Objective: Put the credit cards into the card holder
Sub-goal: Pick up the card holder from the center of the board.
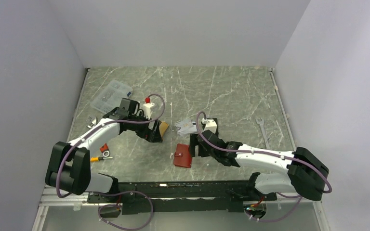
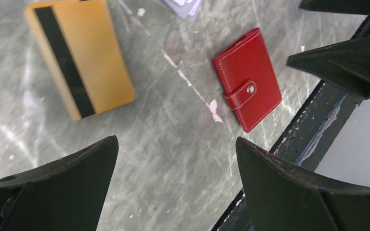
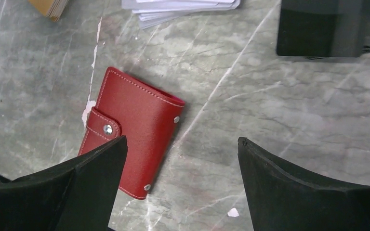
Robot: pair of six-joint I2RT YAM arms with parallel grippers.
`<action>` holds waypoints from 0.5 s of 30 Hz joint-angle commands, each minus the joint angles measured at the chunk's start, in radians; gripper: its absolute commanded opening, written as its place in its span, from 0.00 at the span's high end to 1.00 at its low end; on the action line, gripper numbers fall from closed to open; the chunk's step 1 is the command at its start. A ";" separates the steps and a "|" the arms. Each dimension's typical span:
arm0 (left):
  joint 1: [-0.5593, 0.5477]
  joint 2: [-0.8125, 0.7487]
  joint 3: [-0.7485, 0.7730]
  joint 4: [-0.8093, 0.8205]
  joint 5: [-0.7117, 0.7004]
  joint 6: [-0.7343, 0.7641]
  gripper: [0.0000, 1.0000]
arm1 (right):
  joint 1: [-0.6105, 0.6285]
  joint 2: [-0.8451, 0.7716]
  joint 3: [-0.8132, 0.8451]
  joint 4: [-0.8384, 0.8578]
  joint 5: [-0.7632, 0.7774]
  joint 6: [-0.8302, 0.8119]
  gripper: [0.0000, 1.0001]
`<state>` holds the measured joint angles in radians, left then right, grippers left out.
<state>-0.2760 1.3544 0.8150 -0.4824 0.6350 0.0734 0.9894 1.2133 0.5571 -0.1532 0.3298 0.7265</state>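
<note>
- Black jaws of your right gripper (image 3: 180, 185) stand spread and empty, hovering just right of the card holder (image 3: 132, 130); your left gripper (image 2: 176, 185) is spread too, holding nothing.
- Red leather, snapped shut, the holder lies near the table's front edge, between the arms.
- Gold cards (image 2: 79, 57) sit just beyond the left gripper; silver-white cards (image 3: 183, 8) lie farther back.
- Judged step: opening; you must unsnap the tab (image 3: 102, 127) before any card goes in.

Robot test cell — a lab bench setup

Plain white partition walls (image 1: 24, 72) box in a scratched grey marble-patterned tabletop (image 1: 221, 91) — a steel open-ended wrench (image 1: 263, 130) and clear plastic parts box (image 1: 110, 94) lie about.
</note>
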 commanded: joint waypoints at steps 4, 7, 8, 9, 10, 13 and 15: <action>-0.128 0.045 -0.023 0.196 0.056 -0.063 0.01 | 0.002 0.079 -0.059 0.248 -0.120 0.061 0.15; -0.169 0.079 -0.031 0.227 0.048 -0.066 0.01 | 0.002 0.113 -0.061 0.279 -0.139 0.078 0.18; -0.177 0.089 -0.037 0.240 0.043 -0.093 0.01 | 0.002 0.119 -0.066 0.288 -0.145 0.084 0.20; -0.186 0.099 -0.041 0.254 0.036 -0.104 0.01 | 0.002 0.124 -0.075 0.302 -0.152 0.093 0.22; -0.193 0.108 -0.046 0.268 0.032 -0.109 0.01 | 0.001 0.126 -0.087 0.318 -0.158 0.103 0.23; -0.217 0.143 -0.061 0.311 0.025 -0.115 0.09 | -0.003 0.130 -0.128 0.372 -0.172 0.138 0.26; -0.231 0.176 -0.056 0.327 0.024 -0.121 0.14 | -0.004 0.127 -0.161 0.407 -0.177 0.164 0.27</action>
<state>-0.4831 1.4891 0.7589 -0.2420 0.6567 -0.0208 0.9890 1.3369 0.4553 0.1581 0.1883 0.8223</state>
